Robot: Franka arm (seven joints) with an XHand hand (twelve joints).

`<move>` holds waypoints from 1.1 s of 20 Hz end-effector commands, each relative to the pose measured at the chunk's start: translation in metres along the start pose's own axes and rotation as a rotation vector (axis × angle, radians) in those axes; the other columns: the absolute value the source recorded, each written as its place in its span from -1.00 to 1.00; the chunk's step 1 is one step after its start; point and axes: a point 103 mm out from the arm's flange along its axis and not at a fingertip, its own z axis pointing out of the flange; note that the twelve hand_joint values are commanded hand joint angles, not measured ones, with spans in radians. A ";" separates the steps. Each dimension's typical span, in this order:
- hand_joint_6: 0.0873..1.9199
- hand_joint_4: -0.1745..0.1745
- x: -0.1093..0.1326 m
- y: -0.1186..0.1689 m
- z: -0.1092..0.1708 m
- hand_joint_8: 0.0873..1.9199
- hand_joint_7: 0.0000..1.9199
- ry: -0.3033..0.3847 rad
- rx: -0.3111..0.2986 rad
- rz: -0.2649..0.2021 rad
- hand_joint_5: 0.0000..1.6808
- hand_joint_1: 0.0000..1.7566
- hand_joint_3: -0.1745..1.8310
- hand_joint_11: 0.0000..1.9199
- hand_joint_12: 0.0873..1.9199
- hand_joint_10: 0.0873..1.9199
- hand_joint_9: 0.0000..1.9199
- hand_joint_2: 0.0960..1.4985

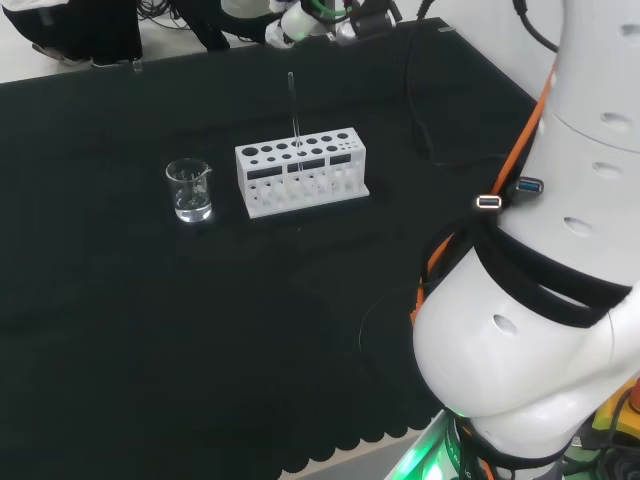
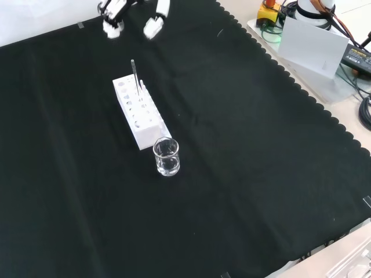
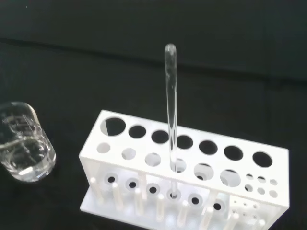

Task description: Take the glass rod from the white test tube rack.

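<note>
Glass rod (image 3: 170,115) upright in white rack (image 3: 192,158), beaker (image 1: 189,190) beside it on bench (image 2: 243,174), hand (image 2: 133,14) well apart, fingers relaxed, grasping nothing

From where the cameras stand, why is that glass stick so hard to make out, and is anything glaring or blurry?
In the head view the glass rod is a thin pale line against the black cloth; in the front view it shows faintly above the white rack; in the wrist view it is large, with bright highlights along it, and the beaker looks soft and glinting.
</note>
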 end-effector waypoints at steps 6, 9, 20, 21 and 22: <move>-0.11 -0.85 -0.013 0.046 0.059 -0.26 -0.63 0.027 0.044 -0.028 -0.53 -0.27 -0.29 -0.53 0.35 -0.29 -0.15 0.14; -0.08 -0.85 -0.013 0.049 0.069 -0.25 -0.56 0.036 0.055 -0.028 -0.51 -0.27 -0.29 -0.50 0.34 -0.29 -0.15 0.14; 0.01 -0.99 -0.021 0.051 0.089 -0.23 -0.13 0.047 0.085 -0.020 -0.32 -0.14 -0.26 -0.09 0.21 -0.28 0.09 0.12; 0.02 -1.00 -0.021 0.051 0.090 -0.22 -0.11 0.047 0.085 -0.019 -0.29 -0.12 -0.26 -0.06 0.20 -0.27 0.11 0.12; 0.02 -1.00 -0.021 0.051 0.090 -0.21 -0.10 0.048 0.085 -0.019 -0.27 -0.10 -0.26 -0.03 0.20 -0.26 0.12 0.12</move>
